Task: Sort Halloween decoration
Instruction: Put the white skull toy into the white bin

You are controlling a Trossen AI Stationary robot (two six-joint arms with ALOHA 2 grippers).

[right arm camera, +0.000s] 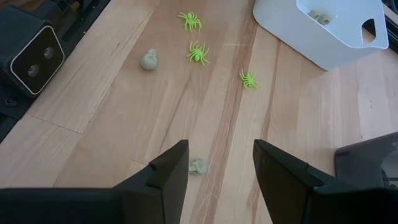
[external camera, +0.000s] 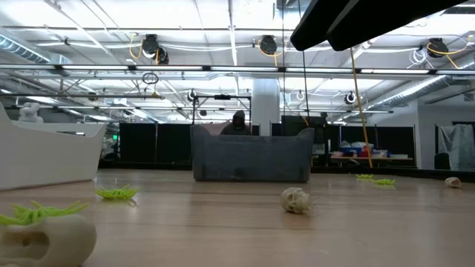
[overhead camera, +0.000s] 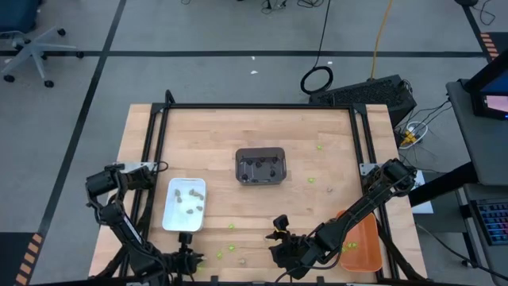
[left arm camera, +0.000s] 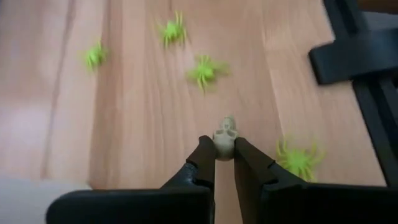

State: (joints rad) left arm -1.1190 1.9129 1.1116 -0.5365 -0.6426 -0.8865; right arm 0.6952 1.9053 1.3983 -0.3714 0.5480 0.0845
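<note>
The left hand [left arm camera: 224, 155] pinches a pale tan skull [left arm camera: 224, 137] at the near edge of the tabletop [overhead camera: 214, 135], with green spiders [left arm camera: 204, 70] scattered close around it. The right hand [right arm camera: 221, 163] hangs spread over another tan piece [right arm camera: 198, 166], probably a skull too. The white tray [overhead camera: 184, 205] sits nearby.

Grey floor [overhead camera: 198, 32] with black tape lines [overhead camera: 103, 63] — office chair [overhead camera: 28, 44], ceiling striplights [external camera: 111, 15] overhead.

Left pincer [left arm camera: 224, 155] low, fingers pinched nearly together; right pincer [right arm camera: 221, 163] hangs partly open.
</note>
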